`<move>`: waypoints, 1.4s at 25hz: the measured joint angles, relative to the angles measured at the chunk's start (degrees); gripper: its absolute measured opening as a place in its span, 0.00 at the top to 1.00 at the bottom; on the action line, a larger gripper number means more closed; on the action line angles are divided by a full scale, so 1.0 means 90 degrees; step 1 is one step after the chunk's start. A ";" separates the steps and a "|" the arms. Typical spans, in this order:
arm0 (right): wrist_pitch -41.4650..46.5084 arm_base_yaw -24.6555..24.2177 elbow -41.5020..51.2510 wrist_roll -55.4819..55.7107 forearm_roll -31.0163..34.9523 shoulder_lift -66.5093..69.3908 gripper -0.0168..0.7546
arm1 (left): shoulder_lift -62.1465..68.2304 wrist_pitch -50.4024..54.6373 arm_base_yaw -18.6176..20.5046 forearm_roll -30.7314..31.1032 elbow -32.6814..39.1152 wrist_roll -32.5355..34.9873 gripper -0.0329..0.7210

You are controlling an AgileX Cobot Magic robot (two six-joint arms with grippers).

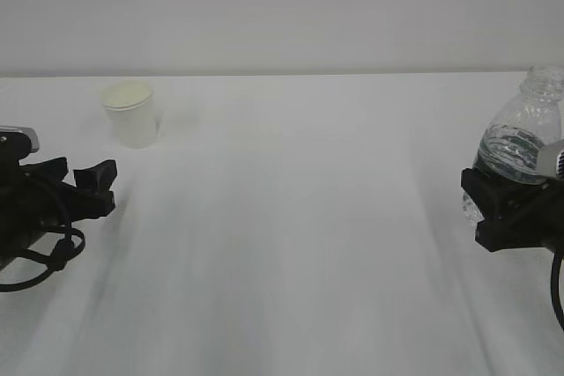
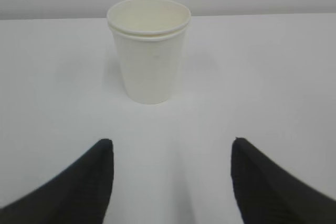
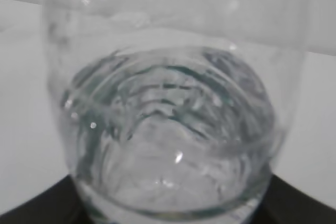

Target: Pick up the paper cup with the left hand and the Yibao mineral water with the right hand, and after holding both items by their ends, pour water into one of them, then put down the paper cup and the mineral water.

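Note:
The white paper cup (image 1: pixel 131 113) stands upright on the table at the back left. In the left wrist view the paper cup (image 2: pixel 149 51) is straight ahead, well beyond the fingertips. My left gripper (image 1: pixel 95 188) is open with nothing between its fingers (image 2: pixel 100 166), a short way in front of the cup. At the right edge, my right gripper (image 1: pixel 504 204) is shut on the lower part of the Yibao mineral water (image 1: pixel 522 134), which stands capless with water inside. The bottle (image 3: pixel 168 129) fills the right wrist view, and black fingers (image 3: pixel 37 208) show at the bottom corners.
The white table (image 1: pixel 300 217) runs back to a pale wall. Black cables (image 1: pixel 44 257) hang from the left arm near the left edge.

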 joint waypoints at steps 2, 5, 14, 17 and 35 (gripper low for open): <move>0.0000 0.0000 0.0000 0.0000 0.0000 0.0000 0.45 | 0.0000 0.0000 0.0000 0.0030 0.0000 0.0000 0.29; 0.0000 0.0000 0.0000 0.0000 0.0000 0.0000 0.45 | 0.0000 0.0000 0.0026 0.0130 -0.0055 0.0000 0.21; 0.0000 0.0000 0.0000 0.0000 0.0000 0.0000 0.45 | 0.0310 -0.0004 0.0038 0.0123 -0.0610 0.0000 0.07; 0.0000 0.0000 0.0000 0.0000 0.0000 0.0000 0.45 | 0.0632 -0.0004 0.0038 0.0123 -0.0844 0.0000 0.06; 0.0000 0.0000 0.0000 -0.0066 0.0012 0.0000 0.45 | 0.1792 -0.0016 0.0492 0.0085 -0.1937 -0.0100 0.07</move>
